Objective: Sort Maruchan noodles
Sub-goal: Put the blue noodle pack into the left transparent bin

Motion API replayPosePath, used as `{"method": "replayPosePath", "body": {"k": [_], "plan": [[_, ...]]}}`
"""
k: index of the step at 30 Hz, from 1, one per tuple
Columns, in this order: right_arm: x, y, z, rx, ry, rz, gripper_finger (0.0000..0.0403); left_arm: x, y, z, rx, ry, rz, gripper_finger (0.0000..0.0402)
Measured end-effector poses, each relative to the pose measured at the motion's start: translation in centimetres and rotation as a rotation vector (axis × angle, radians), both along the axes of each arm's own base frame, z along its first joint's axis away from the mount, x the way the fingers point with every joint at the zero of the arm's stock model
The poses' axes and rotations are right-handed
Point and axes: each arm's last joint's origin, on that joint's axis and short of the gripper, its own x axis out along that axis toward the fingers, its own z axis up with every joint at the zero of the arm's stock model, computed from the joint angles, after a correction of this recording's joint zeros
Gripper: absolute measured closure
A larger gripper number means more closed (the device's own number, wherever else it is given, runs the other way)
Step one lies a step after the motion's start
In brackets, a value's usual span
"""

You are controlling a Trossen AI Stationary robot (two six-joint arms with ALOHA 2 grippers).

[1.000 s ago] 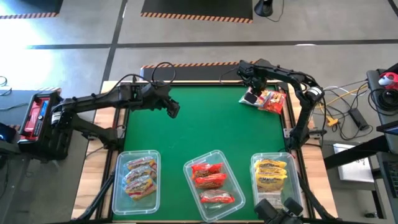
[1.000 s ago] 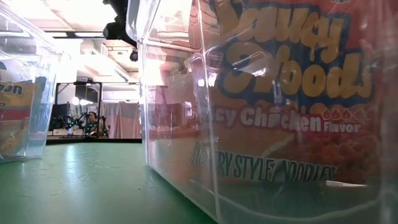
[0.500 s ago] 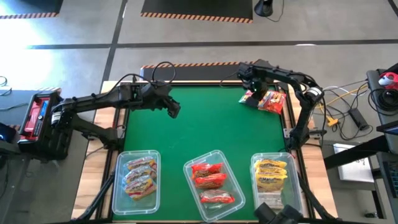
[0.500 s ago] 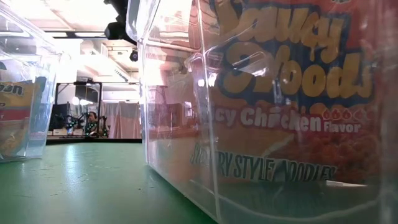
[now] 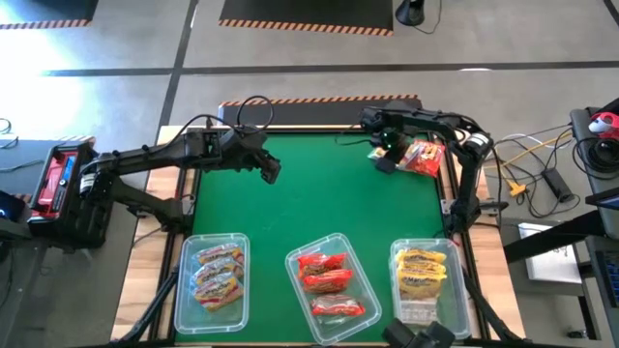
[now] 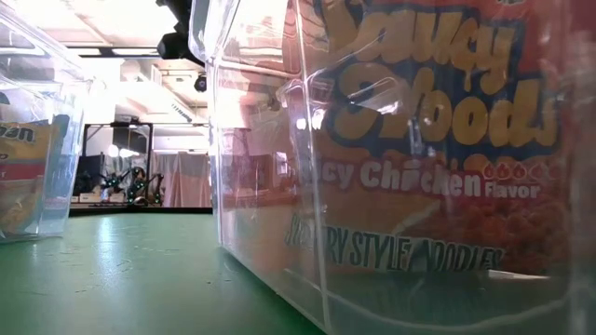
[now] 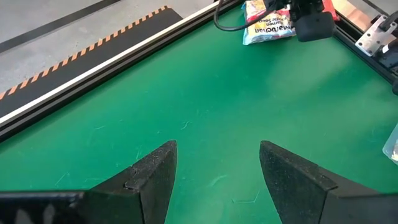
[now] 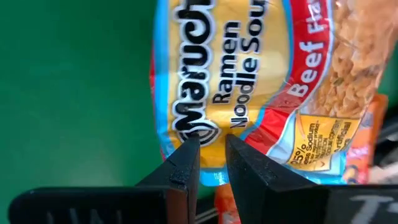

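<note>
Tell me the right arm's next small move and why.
Probably ease down to grip the packet. The right gripper looks slightly open at the edge of the Beef packet, which lies at the mat's far right corner over another packet; lifting would separate them.

Bright even overhead light; the green table [image 5: 329,203] shows only soft shadows. Seen from table height, ceiling lights blow out white, and the near clear bin [image 6: 391,167] looms blurred, with glare along its walls
</note>
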Motion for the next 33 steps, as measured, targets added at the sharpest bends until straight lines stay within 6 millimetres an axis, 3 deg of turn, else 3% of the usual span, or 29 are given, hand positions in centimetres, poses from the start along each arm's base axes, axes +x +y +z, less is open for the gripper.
{"method": "replayPosePath", "body": {"k": [12,19,23,28,33], "plan": [[0.6,-0.1,1.2,0.087,-0.116,0.131,0.0335,0.1,0.0,0.1,0.017,-0.009,-0.016,0.0189],[0.9,-0.9,3.8,-0.045,-0.123,0.119,0.0335,0.2,0.0,0.1,-0.002,-0.013,-0.035,0.0189],[0.9,-1.7,3.7,-0.197,-0.047,0.064,0.0335,0.2,0.0,0.1,-0.002,-0.012,-0.035,0.0189],[0.4,-1.9,2.4,-0.212,0.036,-0.008,0.0335,0.1,-0.1,0.1,-0.001,-0.006,-0.04,0.0189],[0.2,-1.8,2.5,-0.216,0.067,0.005,0.0335,0.1,-0.1,0.1,0.001,-0.003,-0.042,0.0189]]}}
